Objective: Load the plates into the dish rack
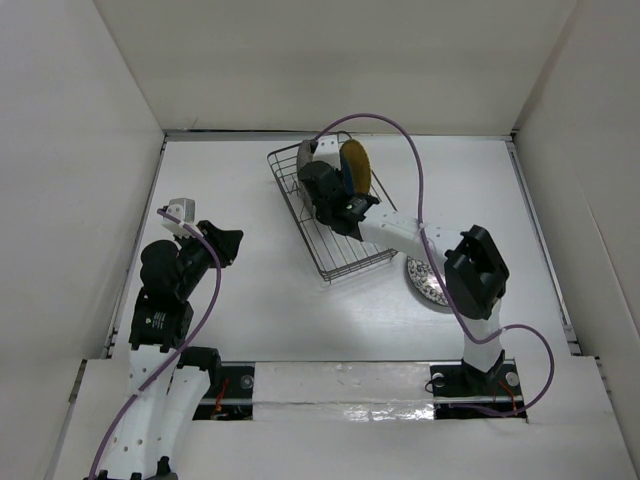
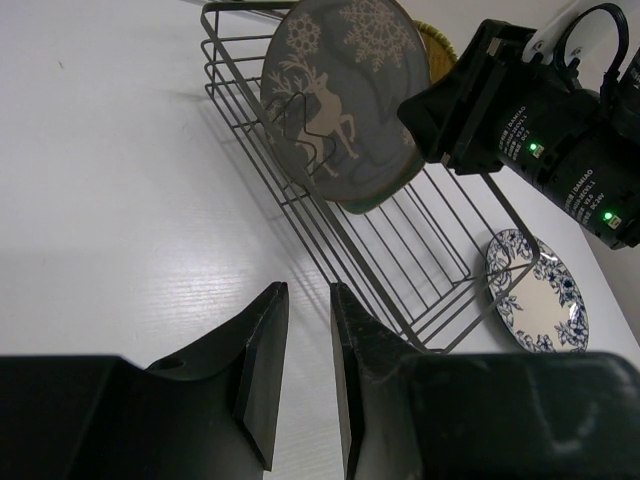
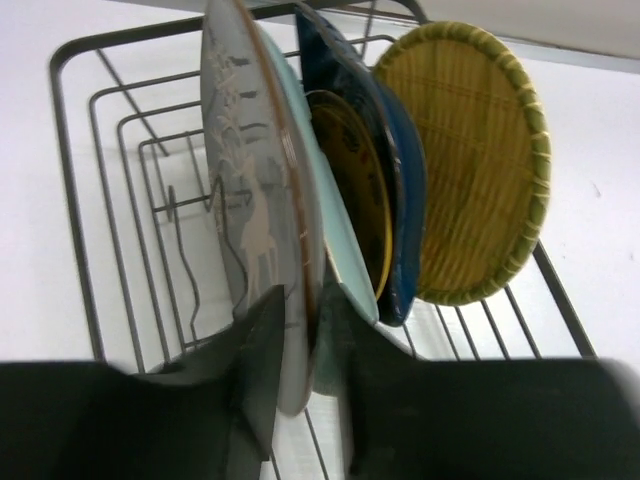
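The dish rack (image 1: 345, 262) (image 2: 420, 240) (image 3: 70, 150) lies at the table's middle back. The plates stand on edge inside it: the grey deer plate (image 3: 245, 180) (image 2: 340, 100) (image 1: 306, 155) in front, then a pale mint dish (image 3: 345, 270), a yellow round plate (image 3: 355, 170), a dark blue dish (image 3: 398, 200) and a yellow woven plate (image 3: 470, 160) (image 1: 355, 165). My right gripper (image 3: 308, 300) (image 1: 325, 190) straddles the deer plate's rim, jaws slightly apart around it. A blue-and-white plate (image 1: 428, 280) (image 2: 536, 290) lies flat on the table beside the rack. My left gripper (image 2: 308, 300) (image 1: 228, 243) is open and empty, left of the rack.
White walls enclose the table (image 1: 250, 300) on three sides. My right arm (image 1: 475, 270) reaches over the blue-and-white plate, partly covering it from above. A purple cable (image 1: 400, 130) loops over the rack's right end.
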Available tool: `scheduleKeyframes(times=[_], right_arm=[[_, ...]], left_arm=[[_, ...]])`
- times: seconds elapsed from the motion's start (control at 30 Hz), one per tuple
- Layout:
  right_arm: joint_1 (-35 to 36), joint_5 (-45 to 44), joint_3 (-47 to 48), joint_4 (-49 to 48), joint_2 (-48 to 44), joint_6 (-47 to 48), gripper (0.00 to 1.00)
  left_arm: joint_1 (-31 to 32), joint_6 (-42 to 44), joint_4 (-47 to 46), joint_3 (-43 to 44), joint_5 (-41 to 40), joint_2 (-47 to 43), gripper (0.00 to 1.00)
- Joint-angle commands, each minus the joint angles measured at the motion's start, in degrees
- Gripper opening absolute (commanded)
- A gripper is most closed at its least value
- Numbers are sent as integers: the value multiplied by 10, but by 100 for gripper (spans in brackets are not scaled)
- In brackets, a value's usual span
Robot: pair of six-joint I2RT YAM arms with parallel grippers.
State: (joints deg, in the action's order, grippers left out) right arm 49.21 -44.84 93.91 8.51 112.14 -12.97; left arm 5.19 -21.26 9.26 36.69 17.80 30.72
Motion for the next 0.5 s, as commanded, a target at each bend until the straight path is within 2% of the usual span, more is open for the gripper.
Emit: scheduleKeyframes(times=[0.0, 0.07, 0.17, 0.27, 0.3, 0.33, 0.37, 0.43, 0.47], right_arm=[[1, 44, 7, -29, -41, -43, 42], [-5, 63, -6, -38, -60, -45, 56], [-17, 106, -37, -46, -114, -50, 69], [-46, 156, -88, -75, -194, -65, 75], [-53, 171, -135, -79, -218, -72, 75], [-60, 185, -168, -123, -244, -86, 75], [-81, 187, -205, -141, -303, -95, 57], [-113, 194, -320, -155, -363, -149, 14], [-154, 197, -360, -154, -420, -166, 0]], left_arm=[[3, 3, -26, 26, 6, 3, 21], [3, 3, -26, 26, 5, 3, 21], [3, 3, -26, 27, 6, 3, 21], [3, 3, -28, 27, 7, 2, 21], [3, 3, -28, 27, 8, 2, 21], [3, 3, -28, 27, 9, 2, 21], [3, 3, -28, 28, 9, 0, 21], [3, 3, -27, 26, 12, -1, 21], [3, 3, -28, 26, 14, -4, 21]])
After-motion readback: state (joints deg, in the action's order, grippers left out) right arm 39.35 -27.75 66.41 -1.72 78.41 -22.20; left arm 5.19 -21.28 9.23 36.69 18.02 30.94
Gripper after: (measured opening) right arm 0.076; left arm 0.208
